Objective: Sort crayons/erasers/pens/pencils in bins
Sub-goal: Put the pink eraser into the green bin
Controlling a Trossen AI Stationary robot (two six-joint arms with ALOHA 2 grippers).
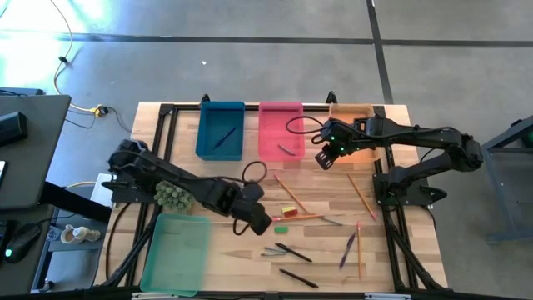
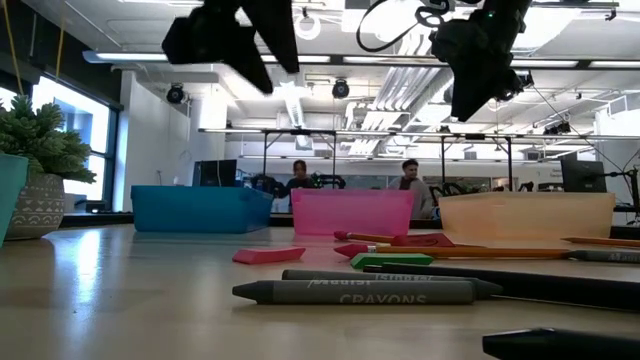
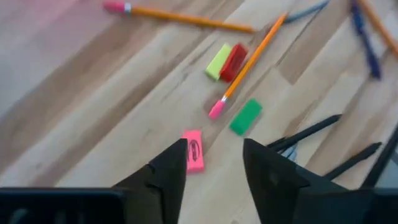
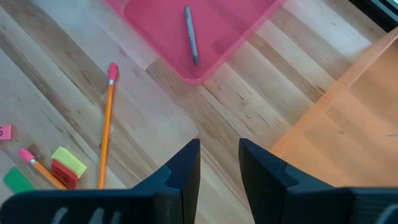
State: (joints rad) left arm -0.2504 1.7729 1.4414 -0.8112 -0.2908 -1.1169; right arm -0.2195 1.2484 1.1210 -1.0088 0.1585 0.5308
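1. Presently the left gripper [image 3: 214, 171] hangs above the wooden table [image 1: 333, 250] with its two dark fingers apart and nothing between them.
2. Just ahead of its fingertips lies a small flat pink eraser [image 3: 193, 150], loose on the wood and touching neither finger.
3. Beyond that eraser sits a small green eraser block [image 3: 245, 116], and farther on a yellow eraser [image 3: 218, 61] lies against a small red block [image 3: 234, 61].
4. A long thin orange pencil with a pink tip [image 3: 249, 64] runs slantwise between the green block and the yellow-and-red pair.
5. Dark thin pens [image 3: 305, 132] lie off to one side of the left gripper, near the green block.
6. The right gripper [image 4: 219, 158] hovers over bare table at the corner of the shallow pink plastic bin [image 4: 186, 43], fingers apart and empty.
7. Inside that pink bin, ahead of the right gripper, lies one short dull grey crayon [image 4: 191, 33].
8. Beside the right gripper stands the shallow orange plastic bin [image 4: 348, 118]; what it holds I cannot tell.
9. From above, the blue plastic bin [image 1: 221, 130] holds one dark pen [image 1: 223, 137], and the translucent green bin [image 1: 176, 252] sits at the near edge, behind the left gripper.
10. Level with the table, a black pen [image 2: 355, 291] lies nearest the low camera.
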